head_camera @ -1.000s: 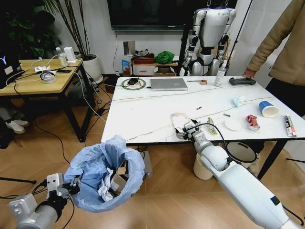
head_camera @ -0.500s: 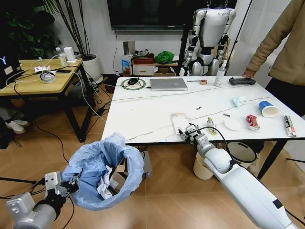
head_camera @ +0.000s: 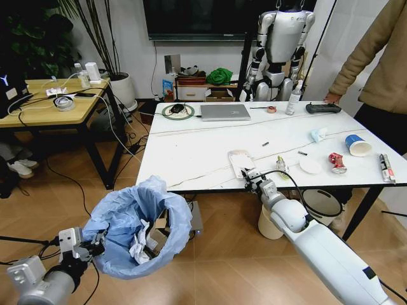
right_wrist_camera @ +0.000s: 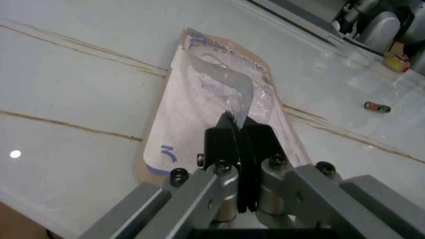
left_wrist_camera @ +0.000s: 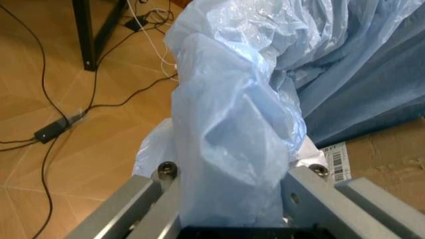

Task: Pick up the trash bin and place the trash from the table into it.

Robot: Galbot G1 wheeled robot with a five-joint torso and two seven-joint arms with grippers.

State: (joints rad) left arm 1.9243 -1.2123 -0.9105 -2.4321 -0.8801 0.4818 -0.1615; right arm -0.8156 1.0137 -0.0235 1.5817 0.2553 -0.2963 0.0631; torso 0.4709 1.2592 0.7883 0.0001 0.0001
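Observation:
The trash bin [head_camera: 137, 230], lined with a crinkly light-blue bag, hangs low at the left, below the table's near corner, with papers inside. My left gripper [head_camera: 89, 245] is shut on its bagged rim; in the left wrist view the bag [left_wrist_camera: 232, 124] is bunched between the fingers [left_wrist_camera: 159, 191]. On the white table [head_camera: 191, 152] lies a flat white packet [head_camera: 240, 160] near the front edge. My right gripper [head_camera: 253, 180] is shut on its clear flap [right_wrist_camera: 229, 94]. Further right lie a yellowish wrapper [head_camera: 282, 168], a white paper [head_camera: 311, 166], a red can [head_camera: 336, 162] and a blue-and-white cup [head_camera: 358, 145].
A grey laptop [head_camera: 224, 112] and a spray bottle [head_camera: 294, 98] stand at the table's far side. A white black-rimmed bin [head_camera: 321, 202] and a cream bin [head_camera: 268, 223] sit under the table. A person [head_camera: 375, 57] stands at the right. A wood-topped table [head_camera: 51, 105] is at the left.
My right gripper has moved down a little and closed at the packet. The left arm and the bin have risen slightly.

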